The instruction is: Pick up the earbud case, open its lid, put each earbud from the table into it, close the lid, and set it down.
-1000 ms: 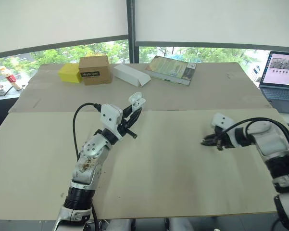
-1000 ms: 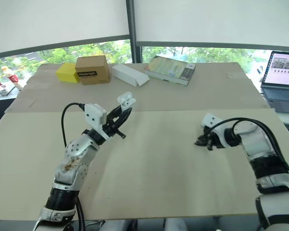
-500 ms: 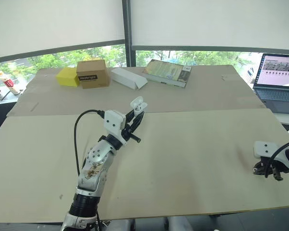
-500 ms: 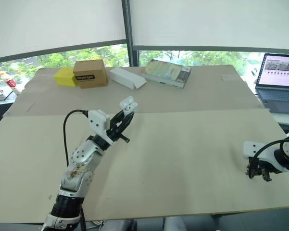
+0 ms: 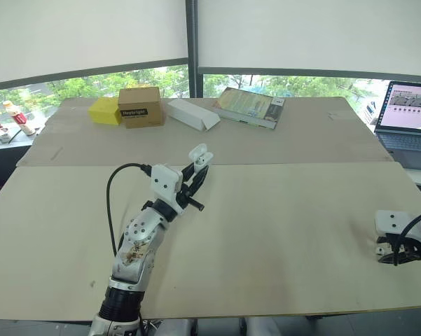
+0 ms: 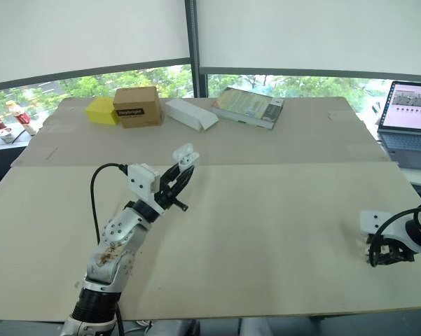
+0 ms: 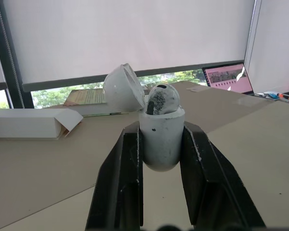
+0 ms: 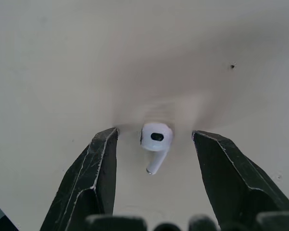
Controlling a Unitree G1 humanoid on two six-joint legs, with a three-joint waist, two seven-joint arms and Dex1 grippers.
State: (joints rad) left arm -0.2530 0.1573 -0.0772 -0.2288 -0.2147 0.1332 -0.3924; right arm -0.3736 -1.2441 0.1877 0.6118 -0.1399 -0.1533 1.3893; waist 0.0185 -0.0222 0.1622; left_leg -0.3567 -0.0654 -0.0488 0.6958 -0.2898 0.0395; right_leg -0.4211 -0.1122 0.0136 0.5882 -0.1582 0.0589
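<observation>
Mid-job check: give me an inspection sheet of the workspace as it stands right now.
Surface: table, pale boards with a seam across.
Job's things: case, lid open, seated earbud inside; loose earbud on the table.
Clutter: yellow box, brown box, white box, book at the far edge; laptop far right.
Grippers: left gripper shut on case, raised; right gripper open, straddling loose earbud.
Cables: black cable looping off left arm.
Surroundings: blinds, trees outside.

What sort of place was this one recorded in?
Probably an office or lab beside a window: a wide pale wooden table, an open grey laptop at its right edge, a brown cardboard box, and white roller blinds over glass with trees outside.
</observation>
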